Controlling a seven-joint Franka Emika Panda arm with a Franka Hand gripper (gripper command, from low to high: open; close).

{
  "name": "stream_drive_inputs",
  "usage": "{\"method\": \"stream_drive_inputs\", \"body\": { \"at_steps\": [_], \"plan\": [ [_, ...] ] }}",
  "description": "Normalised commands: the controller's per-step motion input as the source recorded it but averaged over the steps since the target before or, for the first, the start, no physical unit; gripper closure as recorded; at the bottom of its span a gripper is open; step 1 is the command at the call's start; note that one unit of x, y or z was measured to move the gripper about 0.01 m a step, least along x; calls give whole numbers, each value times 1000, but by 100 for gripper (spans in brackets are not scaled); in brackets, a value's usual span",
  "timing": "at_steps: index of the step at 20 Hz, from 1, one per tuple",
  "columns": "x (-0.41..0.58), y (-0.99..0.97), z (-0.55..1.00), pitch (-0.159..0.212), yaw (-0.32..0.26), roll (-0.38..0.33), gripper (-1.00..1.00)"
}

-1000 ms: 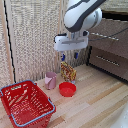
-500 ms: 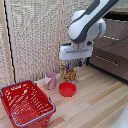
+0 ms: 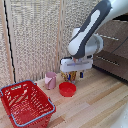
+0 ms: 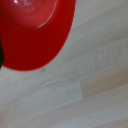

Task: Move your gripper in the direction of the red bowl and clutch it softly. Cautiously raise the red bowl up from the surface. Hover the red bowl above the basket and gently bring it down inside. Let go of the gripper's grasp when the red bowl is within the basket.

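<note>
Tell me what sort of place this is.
Probably a home-like indoor room, perhaps a staged one: a light wooden plank floor, a woven folding screen as backdrop, and a dark wooden cabinet on the exterior view's right.

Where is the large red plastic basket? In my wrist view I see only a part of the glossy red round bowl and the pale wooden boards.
Observer: The large red lattice plastic basket stands on the floor at the exterior view's left, apart from the small glossy red plastic bowl.
Operator: Is something between them?
Observer: Yes, a pink cup stands upright near the bowl, on the basket's side.
Operator: Is the bowl lifted?
Observer: No. It rests on the wooden floor, and the white blocky gripper hangs just above it. Whether the jaws are open, I cannot tell.
</note>
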Motion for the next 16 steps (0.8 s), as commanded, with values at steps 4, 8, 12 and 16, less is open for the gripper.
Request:
{"method": "stream_drive_inputs", "body": {
  "at_steps": [4,8,12,16],
  "plan": [
    [-4,-236,-544,-28,0,5,-100],
    [-20,-178,-455,-17,6,6,100],
    [-39,-38,-257,0,0,0,100],
    [-54,0,-141,22,0,0,100]
  ]
}}
